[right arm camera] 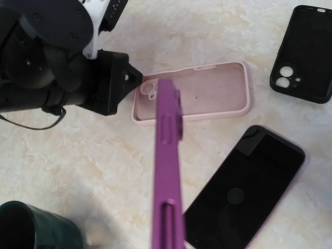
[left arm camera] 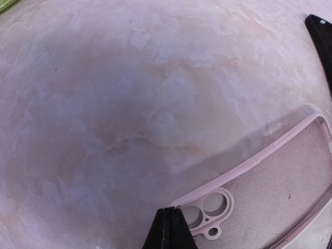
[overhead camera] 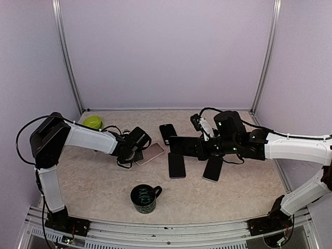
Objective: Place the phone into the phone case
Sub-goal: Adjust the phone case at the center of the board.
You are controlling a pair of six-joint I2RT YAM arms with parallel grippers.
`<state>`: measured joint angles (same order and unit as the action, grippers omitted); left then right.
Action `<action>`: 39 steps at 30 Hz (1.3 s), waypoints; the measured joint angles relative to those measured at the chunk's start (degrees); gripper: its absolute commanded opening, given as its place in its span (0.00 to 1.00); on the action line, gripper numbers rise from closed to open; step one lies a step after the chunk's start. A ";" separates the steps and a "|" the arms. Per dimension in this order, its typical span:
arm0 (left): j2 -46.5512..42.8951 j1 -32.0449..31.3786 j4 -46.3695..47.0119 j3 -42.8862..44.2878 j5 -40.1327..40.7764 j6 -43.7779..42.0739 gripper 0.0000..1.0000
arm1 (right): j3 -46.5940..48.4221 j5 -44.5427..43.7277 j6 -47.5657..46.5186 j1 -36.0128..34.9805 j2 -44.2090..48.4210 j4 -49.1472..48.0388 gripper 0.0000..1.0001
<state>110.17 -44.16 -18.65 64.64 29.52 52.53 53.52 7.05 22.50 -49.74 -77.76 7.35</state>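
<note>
Progress is partway: nothing sits in the case yet, and the fitting itself is all left to do. At the left, the left arm reaches low across the table (overhead camera: pixel 98 181), elbow bent, its left hand (left arm camera: pixel 169 220) tipped down with the fingers pressed together right at the camera-cutout end of the pink phone case (right arm camera: pixel 207 91). Whether they nip the rim or merely press on it cannot be told. The phone case lies flat and open side up, empty, near the middle of the table, with a dark mug (overhead camera: pixel 144 198) standing nearer the bases. To the right, the right arm stretches in from its side with the wrist turned level, and the right hand (overhead camera: pixel 199 148) pinches the purple phone (right arm camera: pixel 167 171), held on edge above the table and pointing toward the case's near long side, apart from it. Judged from this, what remains is to turn the phone flat, line it up over the opening and press it home.
</note>
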 measured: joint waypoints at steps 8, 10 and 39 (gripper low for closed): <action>-0.83 2.25 4.07 -0.02 0.02 -10.47 0.00 | 0.76 -0.52 -1.03 0.00 -0.07 0.13 0.00; -1.62 3.30 5.90 -0.13 -0.70 -14.05 0.00 | 1.25 -0.48 -1.25 0.00 -0.22 0.09 0.00; -11.21 9.29 11.78 -10.40 -9.20 -11.76 0.28 | 41.44 15.34 -4.90 9.01 -36.02 17.29 0.00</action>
<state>98.96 -34.87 -6.87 54.24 20.32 40.77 94.96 22.39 17.61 -40.73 -113.78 24.64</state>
